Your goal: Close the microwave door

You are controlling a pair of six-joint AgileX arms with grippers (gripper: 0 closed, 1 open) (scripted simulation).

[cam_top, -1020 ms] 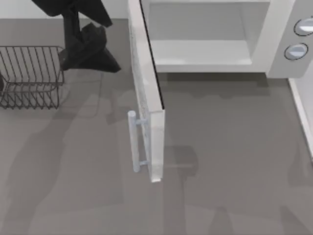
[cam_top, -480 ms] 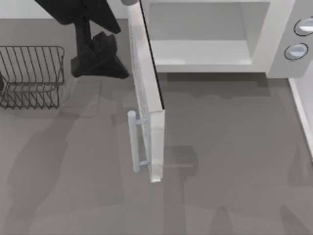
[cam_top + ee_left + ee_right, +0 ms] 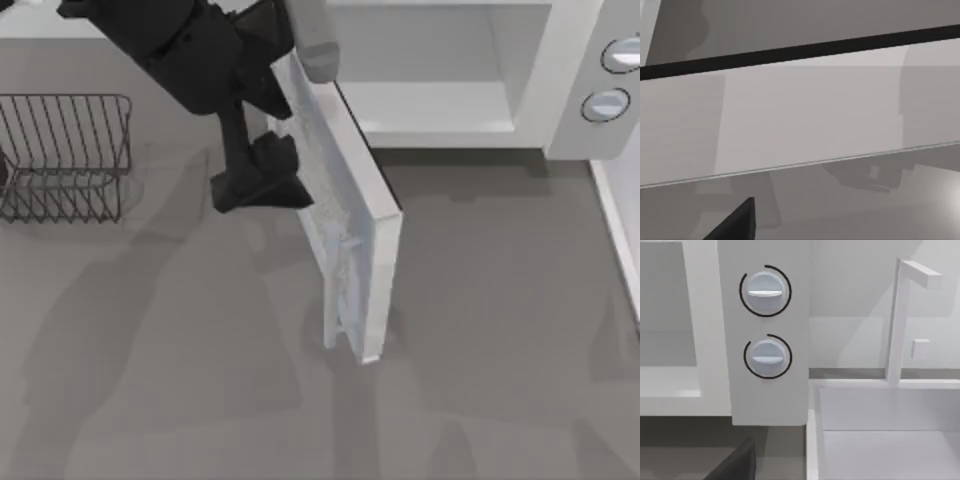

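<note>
A dark wire rack (image 3: pixel 62 155) sits at the far left of the grey surface (image 3: pixel 150 400). Just right of it, the left arm reaches down from the upper left, and its pincer (image 3: pixel 262 182) presses against the outer face of the microwave door (image 3: pixel 345 230); whether its fingers are released or clenched cannot be told. The door stands partly open, swung out from its hinge at the left front corner of the microwave (image 3: pixel 560 100) and angled toward the lower right, its pale handle (image 3: pixel 335 300) on the outer side near the free end. Behind it the pale cavity lies open. Farther right, two round knobs (image 3: pixel 765 290) sit one above the other on the side panel. A white sink (image 3: pixel 880 425) with a faucet stands just beside the microwave in the right wrist view.
</note>
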